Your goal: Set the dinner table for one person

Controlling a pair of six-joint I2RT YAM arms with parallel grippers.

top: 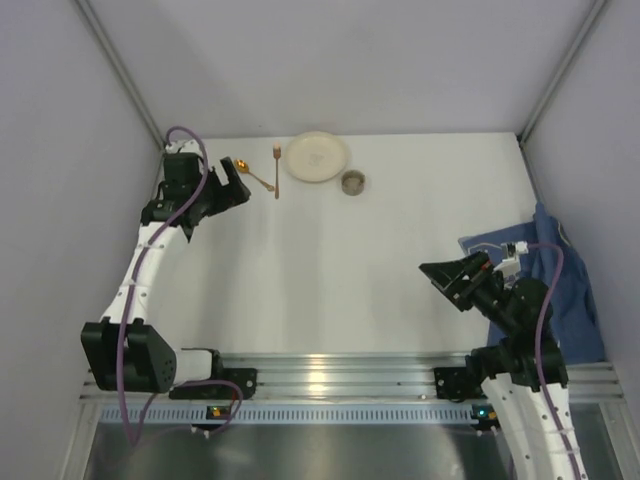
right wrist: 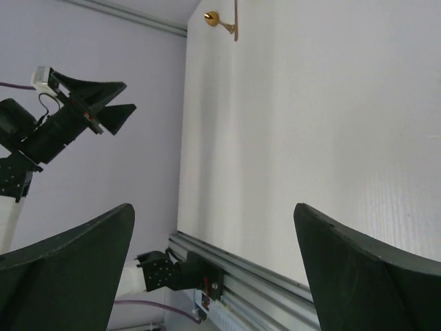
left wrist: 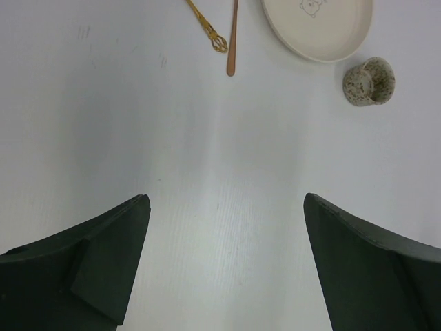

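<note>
Cutlery at risk, upper centre.
Left gripper [top: 238,185] and right gripper [top: 440,283] gaped wide, empty; a clumsy reach could scatter the slim gold metal spoon [top: 255,175] and thin brown wooden utensil [top: 277,172].

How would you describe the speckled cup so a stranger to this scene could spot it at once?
Start at the far edge of the white dinner table, where the tableware sits. Find the round cream plate; the cup stands just right of it and slightly nearer. It alone is small, upright and grey-speckled, unlike the flat plate and slim utensils.
</note>
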